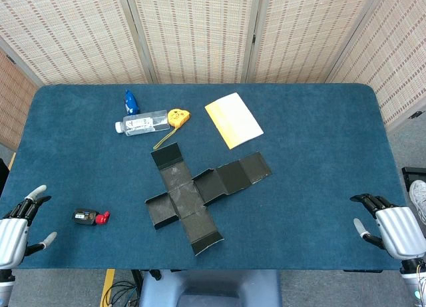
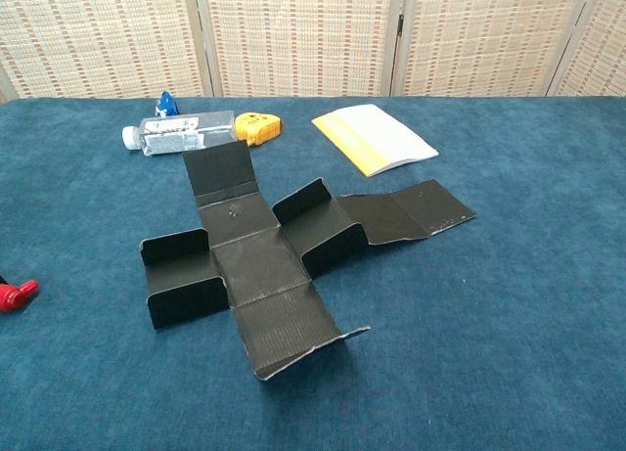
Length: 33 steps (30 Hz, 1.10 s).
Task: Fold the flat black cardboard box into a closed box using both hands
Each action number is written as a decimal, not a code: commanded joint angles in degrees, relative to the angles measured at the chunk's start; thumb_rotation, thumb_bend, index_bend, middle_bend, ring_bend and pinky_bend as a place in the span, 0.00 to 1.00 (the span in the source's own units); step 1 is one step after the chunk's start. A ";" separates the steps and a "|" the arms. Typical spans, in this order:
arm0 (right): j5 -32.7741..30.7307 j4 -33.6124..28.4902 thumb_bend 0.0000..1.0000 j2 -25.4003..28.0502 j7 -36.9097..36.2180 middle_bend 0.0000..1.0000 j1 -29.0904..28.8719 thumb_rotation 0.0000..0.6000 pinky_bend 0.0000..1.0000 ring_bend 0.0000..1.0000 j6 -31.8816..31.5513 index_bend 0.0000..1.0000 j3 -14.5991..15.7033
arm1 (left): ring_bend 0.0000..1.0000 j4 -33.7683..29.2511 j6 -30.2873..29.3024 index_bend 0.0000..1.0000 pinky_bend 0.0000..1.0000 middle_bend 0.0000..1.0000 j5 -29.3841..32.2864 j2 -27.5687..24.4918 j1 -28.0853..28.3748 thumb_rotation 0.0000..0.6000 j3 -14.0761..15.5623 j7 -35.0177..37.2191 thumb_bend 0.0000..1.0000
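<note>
Black cardboard box, unfolded into a cross of ribbed panels, lying mid-desk, well apart from both sets of fingers and roughly between them. Some flaps partly raised: short walls standing on the arm toward the left fingers and on the one reaching toward the right. Long axis running diagonally, from the end near the front edge up toward the far panel by the bottle; longer side arm stretching toward the right, flat at its tip. Left hand at the near left corner, fingers spread, holding nothing. Right hand at the near right corner, fingers likewise apart and empty. Beyond the box: yellow tape measure, yellow-edged booklet. Just beside the left fingers, a small black-and-red gadget.
</note>
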<state>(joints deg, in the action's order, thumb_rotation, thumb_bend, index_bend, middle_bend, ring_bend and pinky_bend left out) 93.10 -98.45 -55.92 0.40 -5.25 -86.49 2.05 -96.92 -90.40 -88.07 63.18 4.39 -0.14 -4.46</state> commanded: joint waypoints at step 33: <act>-60.23 -8.18 0.00 -18.10 57.44 0.06 -45.92 1.00 0.83 0.60 34.23 0.00 -11.94 | 0.26 0.56 -1.35 0.21 0.41 0.16 -3.82 -0.27 -1.36 1.00 0.01 1.15 0.09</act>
<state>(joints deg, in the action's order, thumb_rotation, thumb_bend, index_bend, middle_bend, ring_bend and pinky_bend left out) 41.82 -109.59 -68.06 50.78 -43.73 -53.62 -9.91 -96.35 -91.76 -91.89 62.92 3.03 -0.14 -3.30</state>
